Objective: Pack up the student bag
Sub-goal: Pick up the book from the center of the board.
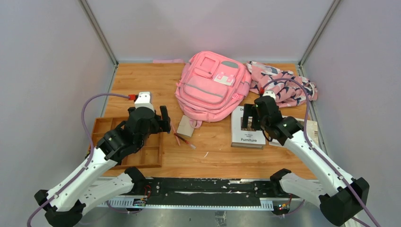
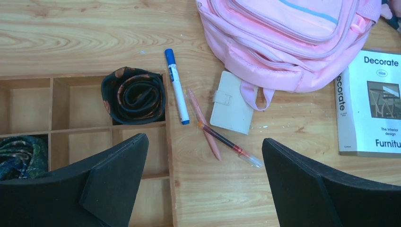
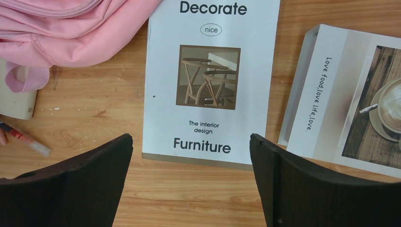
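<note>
Packing has yet to start; left hand (image 2: 203,151) and right hand (image 3: 190,151) hang wide, empty, so next grab the book (image 3: 208,80) for the bag (image 1: 213,85).

In the top view the bag (image 1: 213,87) lies at upper centre, the cloth (image 1: 283,84) touching its right side, the tray (image 1: 150,157) at lower left, the notebook (image 1: 185,126) and pens (image 1: 183,139) just below the bag, a book (image 1: 248,133) right of them and a second book (image 3: 340,94) beside it.
</note>
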